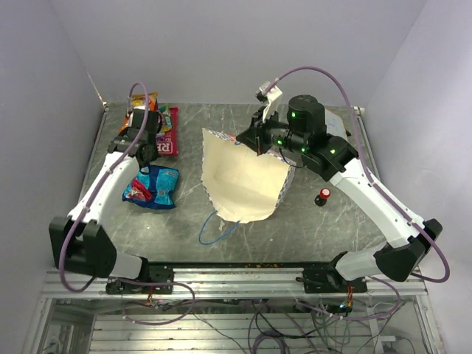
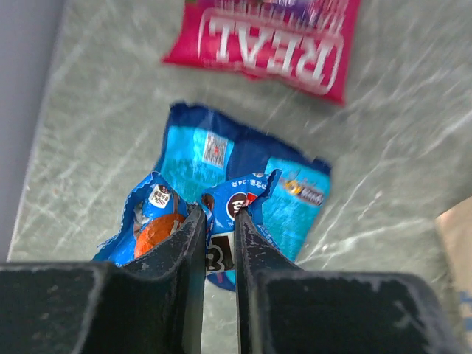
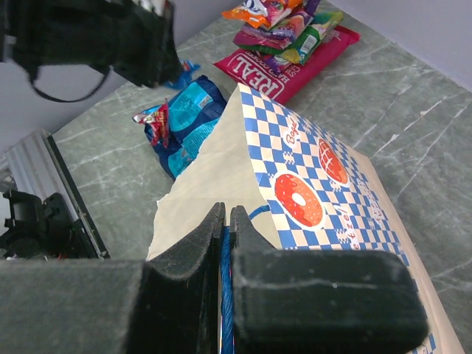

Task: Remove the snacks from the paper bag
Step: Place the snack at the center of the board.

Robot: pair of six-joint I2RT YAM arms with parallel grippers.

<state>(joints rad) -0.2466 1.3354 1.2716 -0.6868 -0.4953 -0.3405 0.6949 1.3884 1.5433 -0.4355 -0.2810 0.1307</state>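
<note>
At 6 o'clock, near edge: loose blue cord (image 1: 218, 228) of paper bag (image 1: 243, 177), which sits mid-table between the arms. 4 o'clock: red knob (image 1: 323, 197), apart. 9 o'clock: left gripper (image 2: 219, 221) clamped on blue candy bag (image 2: 240, 203). Bag's far rim: right gripper (image 3: 223, 217) pinched on its other cord. 11 o'clock: red packet (image 1: 168, 138).

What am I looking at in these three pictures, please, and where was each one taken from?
Two robot arms are bolted at the near edge of a grey table. One picture looks down on both arms; the other two come from a camera on each wrist, so its black fingers show at the bottom. The left gripper pinches a small blue candy bag over a larger blue bag, near the red TREAT packet. The right gripper is shut on the blue cord handle of the checkered paper bag.
</note>
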